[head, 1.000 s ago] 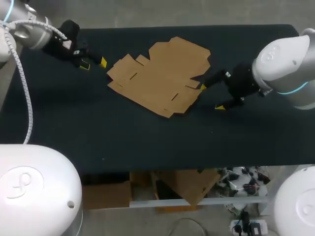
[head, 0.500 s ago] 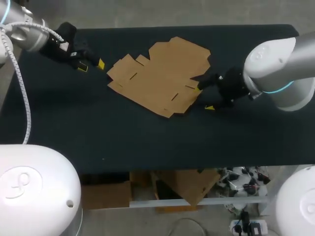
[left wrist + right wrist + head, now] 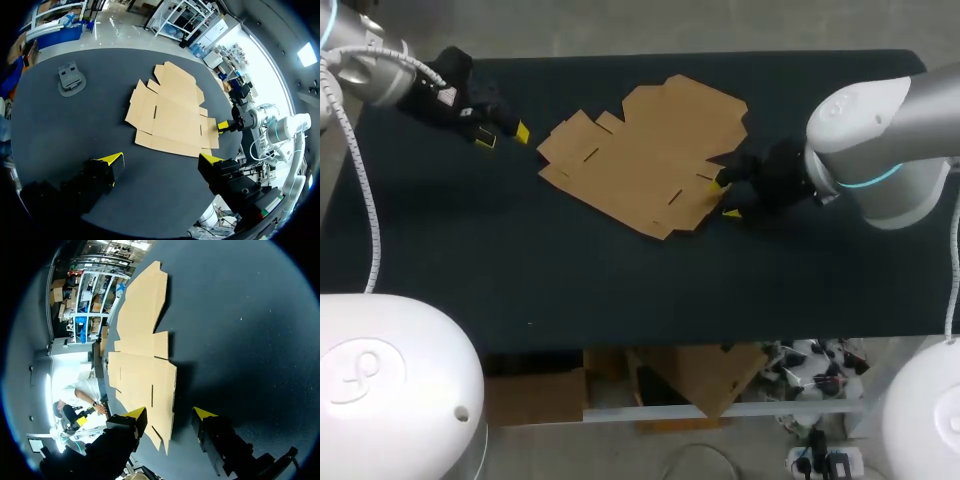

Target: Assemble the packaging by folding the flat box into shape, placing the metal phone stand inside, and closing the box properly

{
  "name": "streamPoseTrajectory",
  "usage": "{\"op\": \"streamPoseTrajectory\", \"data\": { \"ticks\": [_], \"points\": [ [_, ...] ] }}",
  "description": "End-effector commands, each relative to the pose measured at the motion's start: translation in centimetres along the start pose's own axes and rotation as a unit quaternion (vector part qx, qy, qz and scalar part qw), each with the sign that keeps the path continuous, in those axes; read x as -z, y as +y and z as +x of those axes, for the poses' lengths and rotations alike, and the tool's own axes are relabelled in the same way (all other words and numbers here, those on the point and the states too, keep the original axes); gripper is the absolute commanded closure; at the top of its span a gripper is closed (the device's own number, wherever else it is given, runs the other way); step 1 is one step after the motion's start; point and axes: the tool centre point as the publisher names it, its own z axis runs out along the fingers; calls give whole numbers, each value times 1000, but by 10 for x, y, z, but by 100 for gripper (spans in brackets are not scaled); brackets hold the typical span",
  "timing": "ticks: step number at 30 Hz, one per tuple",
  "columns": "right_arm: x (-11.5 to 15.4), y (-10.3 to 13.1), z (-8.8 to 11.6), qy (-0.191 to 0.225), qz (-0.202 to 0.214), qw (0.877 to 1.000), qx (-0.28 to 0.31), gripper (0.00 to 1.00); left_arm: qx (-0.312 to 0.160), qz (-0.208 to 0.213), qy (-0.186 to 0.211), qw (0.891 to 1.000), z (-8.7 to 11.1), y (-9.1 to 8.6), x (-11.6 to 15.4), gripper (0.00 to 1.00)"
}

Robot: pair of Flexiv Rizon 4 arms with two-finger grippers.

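**Box still flat, every step left to do**

The cardboard box blank [image 3: 645, 155] lies fully unfolded on the dark counter [image 3: 470, 260], around the middle and closer to the far edge. No panel is raised and no crease is worked, so as far as the pictures show the folding has not begun. Shaping the box, loading it and closing it all remain.

The blank sits skewed to the counter's edges. Its long axis appears to run diagonally: the narrower panel points toward the far right corner, and the broader end with slotted flaps points toward the near left.

The right tool [image 3: 726, 198] is at the blank's right-hand edge. It is spread apart, with a corner flap lying between its yellow tips but not pinched by them. I judge it is lining up a first grip there.

The left tool [image 3: 504, 136] is near the far left corner, just short of the blank's left flaps, released and holding nothing.

The metal phone stand [image 3: 70, 79] appears only in the left wrist view. It rests on the counter well apart from the blank.
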Motion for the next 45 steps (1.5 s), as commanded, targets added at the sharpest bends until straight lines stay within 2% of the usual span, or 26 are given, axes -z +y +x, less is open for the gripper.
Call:
{"op": "streamPoseTrajectory", "data": {
  "ticks": [1,10,12,17,24,37,45],
  "points": [
    [-6,5,-2,5,5,1000,-1,49,0,-2,1,1000,-1,0,0,0],
    [-15,13,-2,8,11,1000,-7,58,0,-3,1,1000,-1,0,1,0],
    [-17,14,-3,11,13,1000,-9,67,0,-4,2,1000,-1,1,1,0],
    [-18,16,-1,21,15,1000,-8,100,1,-7,1,1000,-1,1,-1,0],
    [-13,13,1,30,25,999,4,100,4,-9,1,1000,-2,1,-2,0],
    [18,2,-7,44,62,996,37,100,4,-13,0,1000,8,3,0,0],
    [31,-4,-17,27,81,994,66,100,2,-14,-3,1000,15,7,0,0]
  ]
}}
